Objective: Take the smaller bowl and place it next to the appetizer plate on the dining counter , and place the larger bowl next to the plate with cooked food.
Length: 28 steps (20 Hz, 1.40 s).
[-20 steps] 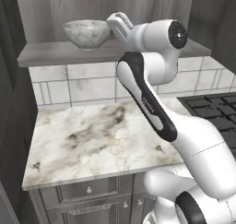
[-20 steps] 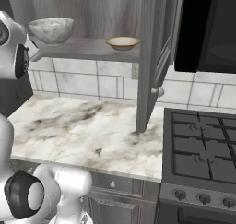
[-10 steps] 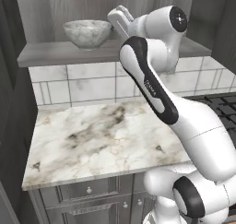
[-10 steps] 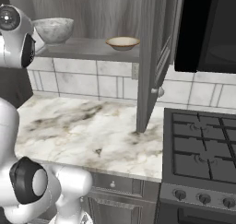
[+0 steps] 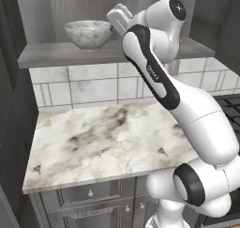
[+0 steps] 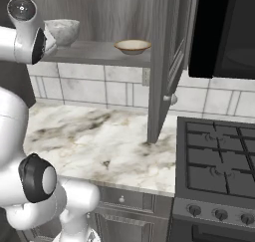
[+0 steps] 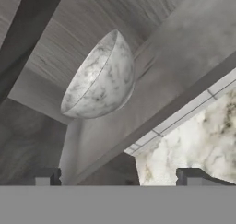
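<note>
The hand (image 7: 118, 179) is released, jaws wide, raised at shelf (image 5: 56, 53) height just beside the large bowl (image 5: 89, 33) and holding nothing. That bowl sits upright near the shelf's left end. The small bowl (image 6: 132, 46) rests farther right on the shelf, by the open cabinet door (image 6: 167, 61). Below lies the marble countertop (image 5: 103, 142).

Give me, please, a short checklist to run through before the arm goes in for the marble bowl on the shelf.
1. Gripper open: ok, fingertips stand wide apart in the hand view.
2. Gripper empty: ok, nothing between the fingertips.
3. Larger bowl upright on the shelf: ok.
4. Gripper aimed at the larger bowl: ok, it faces the bowl but has not reached it.
5. Smaller bowl out of the way: ok, it sits apart, further along the shelf.
6. Open cabinet door clear of the arm: ok.
</note>
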{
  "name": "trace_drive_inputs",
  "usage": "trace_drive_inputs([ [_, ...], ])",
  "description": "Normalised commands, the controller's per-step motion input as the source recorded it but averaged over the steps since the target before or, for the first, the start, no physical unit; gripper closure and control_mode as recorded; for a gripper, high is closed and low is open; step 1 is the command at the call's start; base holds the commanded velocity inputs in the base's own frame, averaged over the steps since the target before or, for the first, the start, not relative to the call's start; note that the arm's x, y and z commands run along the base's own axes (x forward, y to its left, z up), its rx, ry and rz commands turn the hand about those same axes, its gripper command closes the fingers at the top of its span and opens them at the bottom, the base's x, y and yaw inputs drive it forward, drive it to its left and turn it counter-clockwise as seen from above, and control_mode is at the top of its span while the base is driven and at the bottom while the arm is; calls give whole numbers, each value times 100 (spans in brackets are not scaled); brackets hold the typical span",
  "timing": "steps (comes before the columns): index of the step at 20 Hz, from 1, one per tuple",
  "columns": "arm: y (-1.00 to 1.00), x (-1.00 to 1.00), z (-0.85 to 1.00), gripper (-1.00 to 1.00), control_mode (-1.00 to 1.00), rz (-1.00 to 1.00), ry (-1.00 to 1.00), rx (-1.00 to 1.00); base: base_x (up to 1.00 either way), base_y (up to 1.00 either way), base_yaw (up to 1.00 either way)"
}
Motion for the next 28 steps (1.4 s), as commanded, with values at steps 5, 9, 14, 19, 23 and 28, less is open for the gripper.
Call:
trace_drive_inputs([
  [5, 0, 38, 0, -100, -100, 1, 1, -7, 0, 0, 0],
  [9, 0, 38, -1, -100, -100, 0, 0, -9, 0, 0, 0],
  [14, 0, 26, -10, -100, -100, 0, 0, -11, 0, 0, 0],
  [19, 4, 29, -4, -100, -100, 0, 0, -7, 0, 0, 0],
  [23, 20, 35, 0, -100, -100, -1, 0, -2, 0, 0, 0],
  [28, 20, 39, 0, -100, -100, -2, 0, -1, 0, 0, 0],
])
